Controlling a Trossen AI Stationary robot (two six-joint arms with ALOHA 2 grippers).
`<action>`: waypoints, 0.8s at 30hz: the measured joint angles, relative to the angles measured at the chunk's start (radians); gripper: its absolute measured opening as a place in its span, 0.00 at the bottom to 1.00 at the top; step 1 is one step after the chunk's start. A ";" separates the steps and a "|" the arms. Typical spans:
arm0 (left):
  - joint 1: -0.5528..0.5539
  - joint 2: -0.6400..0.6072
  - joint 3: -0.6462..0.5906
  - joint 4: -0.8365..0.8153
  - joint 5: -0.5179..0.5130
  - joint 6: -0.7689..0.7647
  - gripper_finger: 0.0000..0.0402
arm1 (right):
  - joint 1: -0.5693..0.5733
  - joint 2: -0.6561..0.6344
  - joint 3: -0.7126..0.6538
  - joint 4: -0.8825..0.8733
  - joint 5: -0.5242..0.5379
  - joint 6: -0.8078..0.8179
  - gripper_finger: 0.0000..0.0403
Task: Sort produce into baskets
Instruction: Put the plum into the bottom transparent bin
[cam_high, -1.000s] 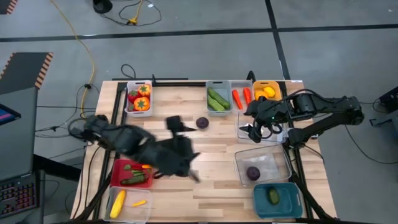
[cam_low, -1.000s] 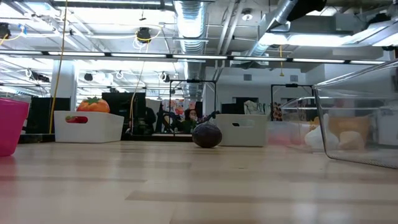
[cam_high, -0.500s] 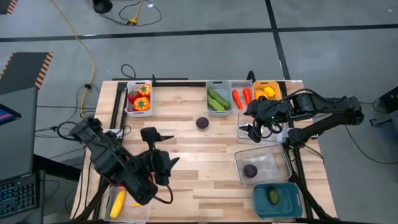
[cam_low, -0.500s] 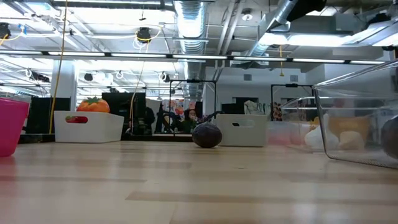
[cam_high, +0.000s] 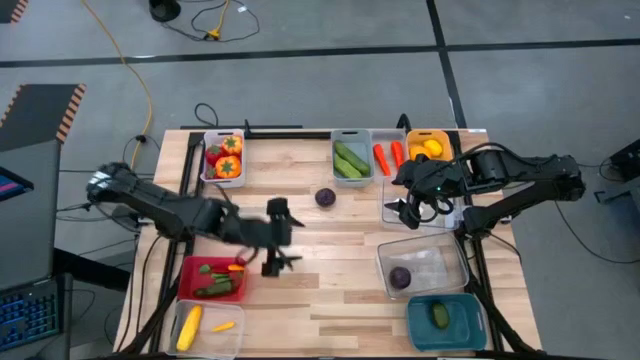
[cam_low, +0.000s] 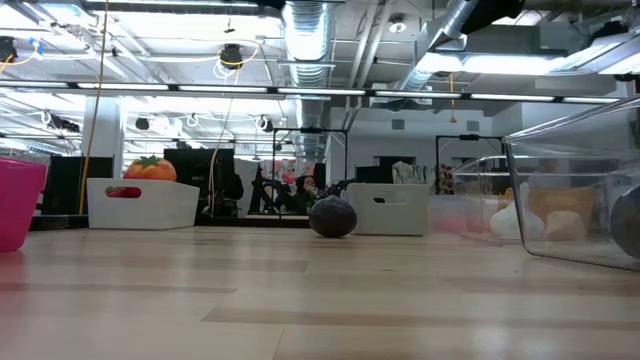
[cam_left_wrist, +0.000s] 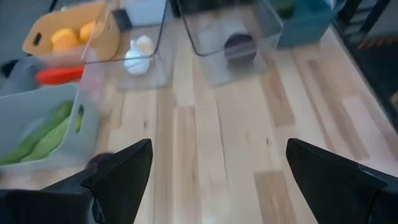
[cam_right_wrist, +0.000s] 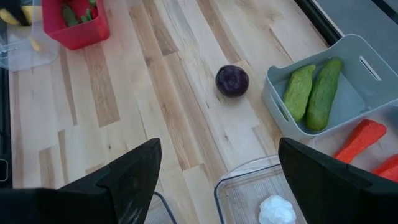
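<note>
A loose purple round (cam_high: 325, 197) lies on the bare table (cam_high: 330, 290) at upper centre of the high view, beside the grey basket (cam_high: 351, 157) of cucumbers. The left gripper (cam_high: 283, 239), fingers spread and empty, hovers at centre left; the right gripper (cam_high: 411, 195), also spread, waits at upper right

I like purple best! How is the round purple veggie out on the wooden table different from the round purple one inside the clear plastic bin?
The round purple vegetable on the table lies loose on bare wood, in no basket; the round purple vegetable in the clear plastic bin is already sorted. The loose one sits near the grey bin with green cucumbers; the binned one sits beside the teal bin. Both look dark purple, round and about the same size.
</note>
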 joint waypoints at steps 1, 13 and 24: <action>0.031 -0.038 -0.073 0.082 0.039 0.018 0.89 | 0.000 0.000 0.000 0.000 0.000 0.000 0.87; 0.152 -0.652 -0.707 0.456 0.086 -0.014 0.89 | 0.001 0.000 0.000 0.002 0.000 0.001 0.87; 0.152 -1.097 -0.972 0.509 0.106 -0.099 0.89 | -0.008 0.101 0.000 0.206 0.001 0.085 0.87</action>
